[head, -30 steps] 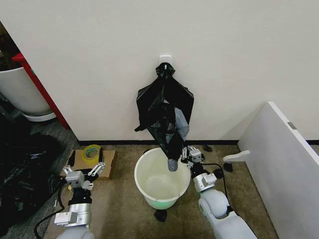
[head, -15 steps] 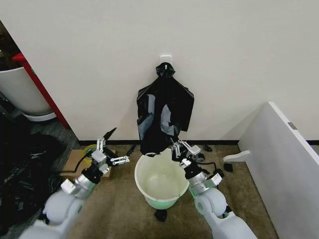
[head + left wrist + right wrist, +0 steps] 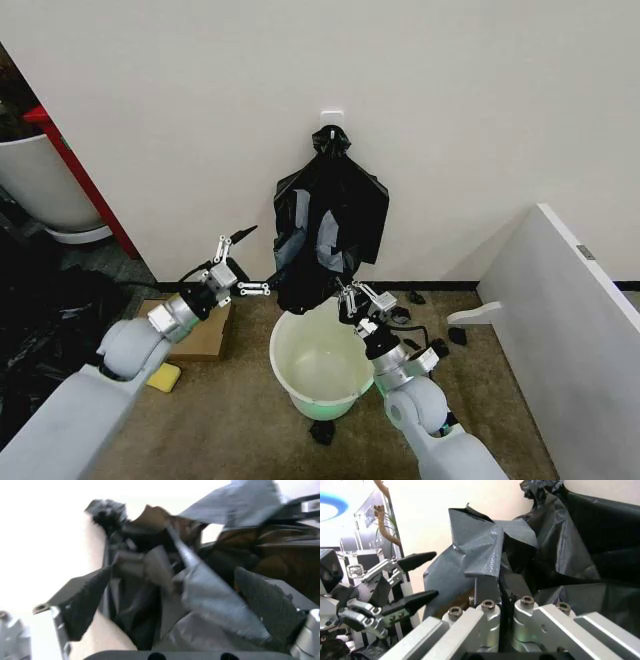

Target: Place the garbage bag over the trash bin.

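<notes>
The right pincer (image 3: 350,296) pinches the garbage bag's (image 3: 335,225) lower edge above the trash bin (image 3: 325,362). The left pincer (image 3: 243,262), wide open and empty, should grip the opposite edge before spreading.

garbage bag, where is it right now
In the head view the garbage bag hangs from a wall hook straight above the trash bin, with the right gripper shut on its lower edge and the open left gripper beside it.

Your head view looks down at the wall; both wrist views sit close behind their claws, sharing the garbage bag (image 3: 330,225).
</notes>
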Robot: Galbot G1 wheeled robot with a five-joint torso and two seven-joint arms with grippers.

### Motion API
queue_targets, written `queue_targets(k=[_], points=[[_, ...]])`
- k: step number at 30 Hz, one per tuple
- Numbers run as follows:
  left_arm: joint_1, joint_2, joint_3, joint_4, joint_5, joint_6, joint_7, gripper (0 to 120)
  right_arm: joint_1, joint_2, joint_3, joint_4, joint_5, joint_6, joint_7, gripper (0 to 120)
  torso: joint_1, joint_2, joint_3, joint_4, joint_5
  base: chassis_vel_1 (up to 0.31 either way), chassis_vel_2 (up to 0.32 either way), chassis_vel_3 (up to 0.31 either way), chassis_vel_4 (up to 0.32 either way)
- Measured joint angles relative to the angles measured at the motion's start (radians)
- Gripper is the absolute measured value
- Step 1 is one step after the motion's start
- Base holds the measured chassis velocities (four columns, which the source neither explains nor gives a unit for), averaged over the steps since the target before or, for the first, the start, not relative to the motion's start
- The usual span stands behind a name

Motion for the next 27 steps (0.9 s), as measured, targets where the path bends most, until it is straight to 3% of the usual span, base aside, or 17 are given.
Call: queue_targets(k=[7, 13, 25, 27], points=[[-0.019, -0.027, -0.035, 0.011, 0.194, -0.037, 0.068, 63, 0.004, 0.008, -0.002, -0.004, -0.007, -0.002, 0.0, 0, 0.0, 0.0, 0.0, 0.0, 0.0, 0.0, 0.0, 0.0, 0.0], [-0.019, -0.04, -0.054, 0.016, 0.268, -0.007, 0.08, 45, 0.0, 0.008, -0.003, 0.003, -0.008, -0.002, -0.002, 0, 0.0, 0.0, 0.0, 0.0, 0.0, 0.0, 0.0, 0.0, 0.0], [0.011, -0.056, -0.086, 0.008, 0.247, 0.023, 0.047, 0, -0.014, 0.003, 0.001, 0.022, -0.012, -0.002, -0.004, 0, 0.0, 0.0, 0.0, -0.0001, 0.0, 0.0, 0.0, 0.0, 0.0], [0.022, -0.057, -0.092, 0.005, 0.204, 0.032, 0.033, 0, -0.017, 0.0, 0.003, 0.028, -0.01, -0.002, -0.004, 0, 0.0, 0.0, 0.0, -0.0001, 0.0001, 0.0, 0.0, 0.0, 0.0]])
